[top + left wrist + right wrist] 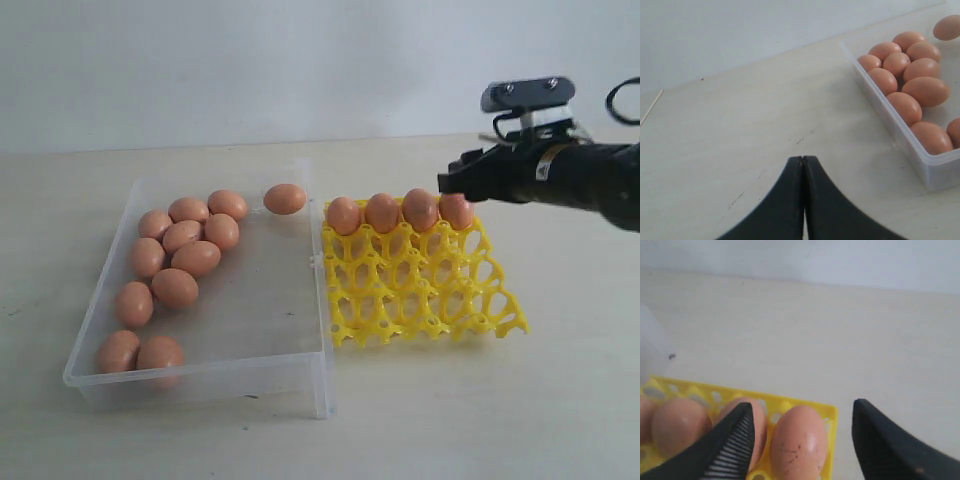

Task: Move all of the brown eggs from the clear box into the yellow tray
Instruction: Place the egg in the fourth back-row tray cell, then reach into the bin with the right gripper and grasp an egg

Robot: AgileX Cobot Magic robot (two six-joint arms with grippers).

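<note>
1. While the right fingers (885, 445) straddle the end egg (797, 440), apart and not clamping, the wrist view cuts off its lower end.
2. Back row of the yellow tray (425, 300) — four brown eggs (381, 212), long axes upright.
3. Twelve more lie flat in the clear box (200, 382) on the worktop (500, 400) — axes mixed.
4. Left fingers (785, 205) together.

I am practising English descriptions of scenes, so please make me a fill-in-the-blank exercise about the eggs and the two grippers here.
1. The yellow tray holds ___ brown eggs.
2. The clear box holds ___ eggs.
3. The left gripper is ___.
4. The right gripper, above the tray, is ___.
Missing words: four; twelve; shut; open.
</note>
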